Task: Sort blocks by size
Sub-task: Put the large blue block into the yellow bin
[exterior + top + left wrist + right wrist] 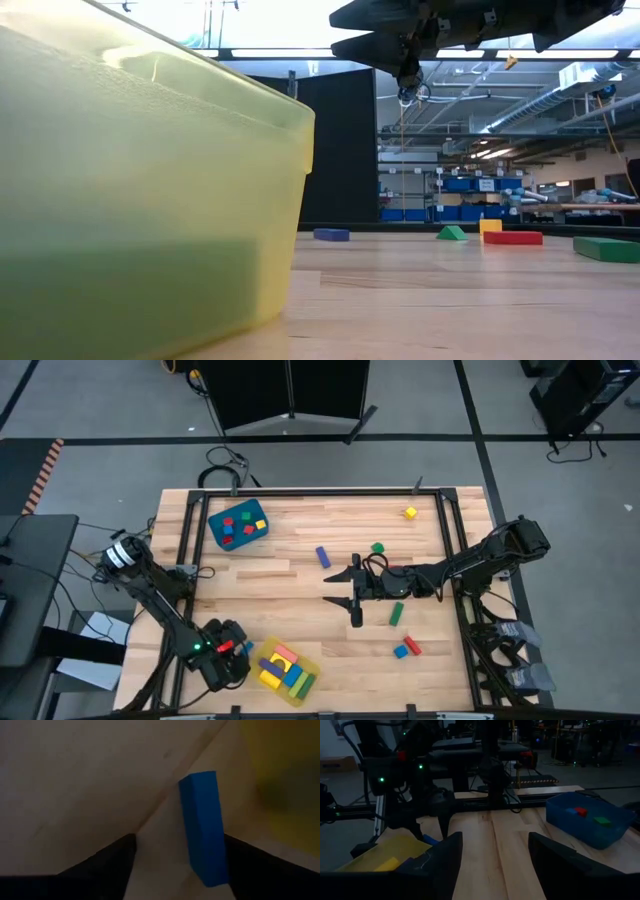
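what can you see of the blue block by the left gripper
The blue block is a long rectangular bar, solid blue with smooth, flat faces and crisp edges. It lies between the two dark fingers of the left gripper, which are spread apart on either side of it. It appears to rest on the light wooden table, just beside the yellow tray. Whether the fingers touch it cannot be told.

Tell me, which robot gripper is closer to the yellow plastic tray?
Left. The left gripper sits right beside the yellow plastic tray, a blue bar between its fingers. The right gripper hovers mid-table, far away.
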### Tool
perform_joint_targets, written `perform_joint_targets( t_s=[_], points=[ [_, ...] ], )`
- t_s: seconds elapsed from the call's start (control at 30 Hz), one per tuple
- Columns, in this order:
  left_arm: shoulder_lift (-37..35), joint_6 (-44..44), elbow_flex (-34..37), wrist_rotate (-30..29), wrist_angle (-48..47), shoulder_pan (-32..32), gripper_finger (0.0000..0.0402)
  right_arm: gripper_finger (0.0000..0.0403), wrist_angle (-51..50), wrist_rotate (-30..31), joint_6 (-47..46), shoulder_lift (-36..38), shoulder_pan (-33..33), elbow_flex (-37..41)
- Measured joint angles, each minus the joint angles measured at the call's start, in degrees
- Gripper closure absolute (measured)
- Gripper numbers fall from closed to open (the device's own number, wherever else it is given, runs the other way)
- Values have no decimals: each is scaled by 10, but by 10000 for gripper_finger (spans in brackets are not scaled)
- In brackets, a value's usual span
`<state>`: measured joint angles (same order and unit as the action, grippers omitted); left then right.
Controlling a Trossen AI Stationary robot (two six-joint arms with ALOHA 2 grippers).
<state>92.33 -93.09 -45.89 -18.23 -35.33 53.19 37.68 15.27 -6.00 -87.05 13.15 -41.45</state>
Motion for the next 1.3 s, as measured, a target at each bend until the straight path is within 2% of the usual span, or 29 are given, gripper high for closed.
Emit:
perform_joint_targets(
  t_s=[0.13, 0.33, 0.53, 0.7, 0.8, 0.9, 1.03, 1.1, 1.2, 1.3],
  points=[
    [1, 0, 1, -3, -13, 0, 185, 168, 0, 0, 0, 0, 0, 0],
    [1, 24, 2, -6, -19, 0, 348, 170, -1, 0, -2, 0, 0, 0],
    [3, 55, -23, 2, -52, 1, 350, 171, -1, 0, -2, 0, 0, 0],
    [-12, 73, -107, 10, -238, 2, 350, 175, 0, 0, -5, 0, 0, 0],
    [-37, 110, -161, -41, -285, 2, 350, 175, 0, 0, -9, 0, 0, 0],
    [-44, 247, -194, -80, -194, 0, 350, 174, 1, 0, -8, 0, 0, 0],
    [-28, 415, -198, -65, -41, -29, 350, 177, 2, 0, -6, 0, 0, 0],
    [-12, 456, -198, -46, -15, -47, 350, 179, 3, 0, -6, 0, 0, 0],
    [7, 471, -198, -15, -12, -67, 349, 179, 0, 0, -11, 0, 1, 0],
    [13, 483, -198, -9, -16, -74, 304, 178, 1, 0, -13, 0, 3, 0]
  ],
)
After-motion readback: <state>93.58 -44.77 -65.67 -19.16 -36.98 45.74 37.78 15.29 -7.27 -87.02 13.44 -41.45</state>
